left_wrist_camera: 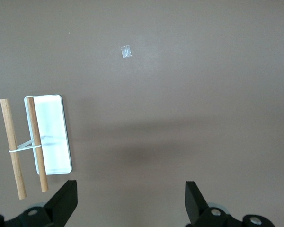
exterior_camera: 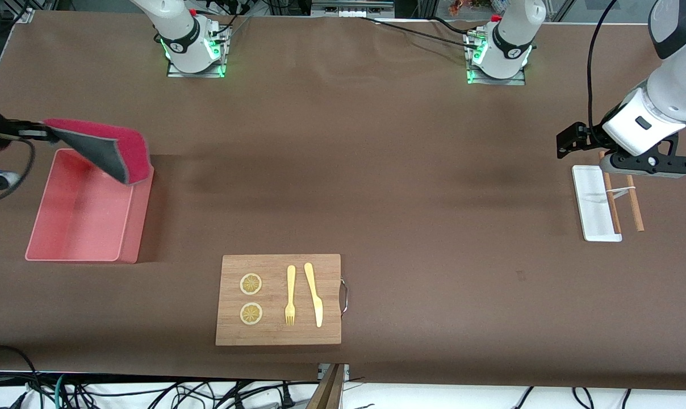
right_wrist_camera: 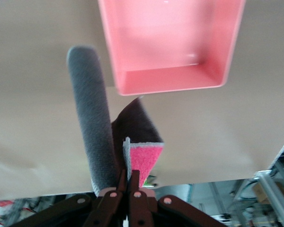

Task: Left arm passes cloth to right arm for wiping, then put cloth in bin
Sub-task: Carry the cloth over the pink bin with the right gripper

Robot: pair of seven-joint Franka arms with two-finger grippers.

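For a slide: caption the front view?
Right gripper holds the cloth over the bin; left gripper waits open.

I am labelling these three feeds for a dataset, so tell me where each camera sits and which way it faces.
Front view: high across the table, facing both bases; the right gripper holds the cloth over the bin.
Left wrist view: looks down past the open left gripper at the white tray.
Right wrist view: looks past its shut fingers at the cloth and bin.
Front and left wrist views share the tray; front and right wrist views share cloth and bin.
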